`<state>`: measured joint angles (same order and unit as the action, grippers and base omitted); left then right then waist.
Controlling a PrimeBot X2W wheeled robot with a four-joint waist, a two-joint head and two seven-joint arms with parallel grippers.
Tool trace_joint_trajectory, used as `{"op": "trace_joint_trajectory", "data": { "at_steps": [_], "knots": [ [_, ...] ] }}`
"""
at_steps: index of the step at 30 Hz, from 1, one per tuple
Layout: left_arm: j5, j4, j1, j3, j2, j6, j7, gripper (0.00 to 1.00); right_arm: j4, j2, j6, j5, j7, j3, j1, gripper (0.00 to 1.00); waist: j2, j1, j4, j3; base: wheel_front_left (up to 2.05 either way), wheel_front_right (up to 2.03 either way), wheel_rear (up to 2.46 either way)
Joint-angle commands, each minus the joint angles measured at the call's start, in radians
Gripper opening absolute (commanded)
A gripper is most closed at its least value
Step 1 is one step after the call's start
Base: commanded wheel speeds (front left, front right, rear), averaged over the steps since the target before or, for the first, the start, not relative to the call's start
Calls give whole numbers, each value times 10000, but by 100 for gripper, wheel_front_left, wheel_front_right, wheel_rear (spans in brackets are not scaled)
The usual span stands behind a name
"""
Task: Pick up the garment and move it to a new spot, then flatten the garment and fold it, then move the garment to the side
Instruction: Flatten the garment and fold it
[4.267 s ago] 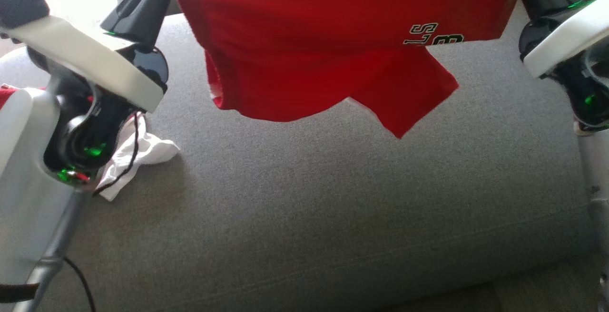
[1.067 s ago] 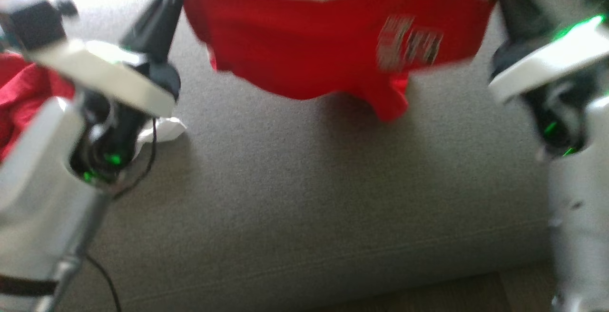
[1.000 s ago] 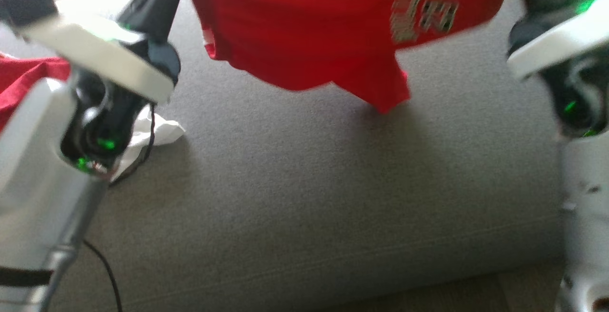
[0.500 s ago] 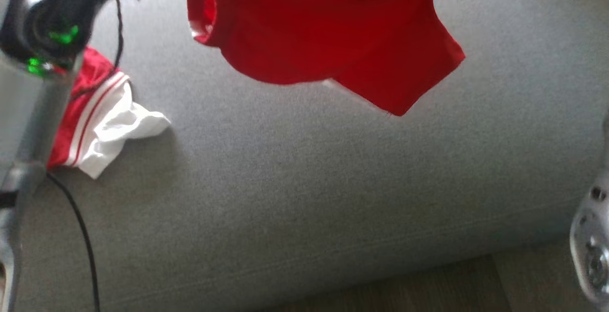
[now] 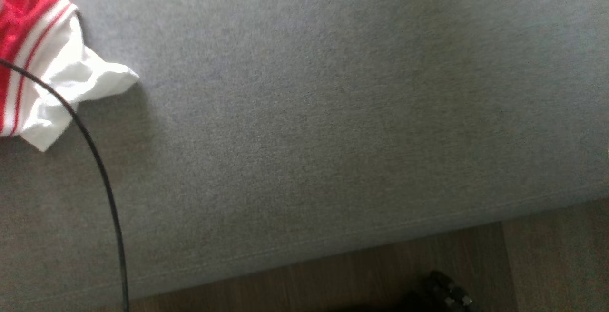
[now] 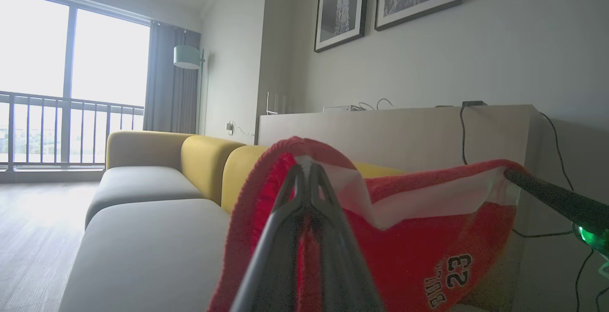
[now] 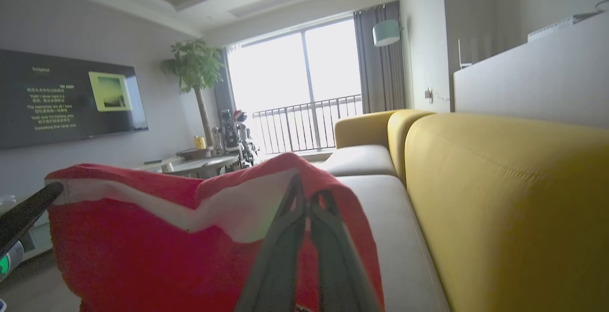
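The garment (image 6: 414,250) is a pair of red shorts with a white-lined waistband and a "23" print, stretched in the air between both grippers above the sofa. In the left wrist view my left gripper (image 6: 308,167) is shut on one end of the waistband, and the right gripper (image 6: 511,175) holds the far corner. In the right wrist view my right gripper (image 7: 307,193) is shut on the garment (image 7: 142,250), with the left gripper (image 7: 54,188) pinching the other corner at the left edge.
The grey sofa seat (image 5: 333,112) lies below, with yellow backrests (image 7: 499,183) behind. Another red-and-white garment (image 5: 43,74) lies crumpled at the seat's left. A black cable (image 5: 102,174) hangs over the seat. Wood floor (image 5: 428,264) runs along the seat's front edge.
The head view has shifted, and the held garment and both arms have left it at the top. Both grippers stay shut on the garment.
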<state>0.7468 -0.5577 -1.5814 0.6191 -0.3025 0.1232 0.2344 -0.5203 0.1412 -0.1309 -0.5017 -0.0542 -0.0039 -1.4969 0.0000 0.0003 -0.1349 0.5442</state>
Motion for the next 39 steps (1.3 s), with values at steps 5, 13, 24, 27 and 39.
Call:
{"op": "trace_joint_trajectory", "data": {
  "at_steps": [5, 13, 24, 27, 39],
  "knots": [
    [79, -251, 1145, 876, -132, 69, 261, 0, -208, 456, 2, -732, 230, 1559, 1210, 0, 0, -3, 333, 1122, 0, 0, 0],
    [1416, 2359, 4615, 2273, -1637, 73, 271, 0, 212, 1968, 2, -1476, -623, 2572, 4034, 0, 0, -3, 495, 437, 0, 0, 0],
    [1193, 5532, 7357, 4779, -4125, 74, 272, 0, 3190, 3783, 2, -2187, -2798, 1700, 8895, 0, 0, -3, 547, -1098, 0, 0, 0],
    [936, 5661, 7749, 4726, -4135, 74, 273, 0, 3760, 3712, 2, -2135, -3084, 1302, 9648, 0, 0, -3, 542, -1298, 0, 0, 0],
    [69, 6369, 10506, 4130, -4036, 74, 273, 0, 6975, 2663, 2, -1350, -4795, -899, 13269, 0, 0, -3, 374, -2339, 0, 0, 0]
  ]
}}
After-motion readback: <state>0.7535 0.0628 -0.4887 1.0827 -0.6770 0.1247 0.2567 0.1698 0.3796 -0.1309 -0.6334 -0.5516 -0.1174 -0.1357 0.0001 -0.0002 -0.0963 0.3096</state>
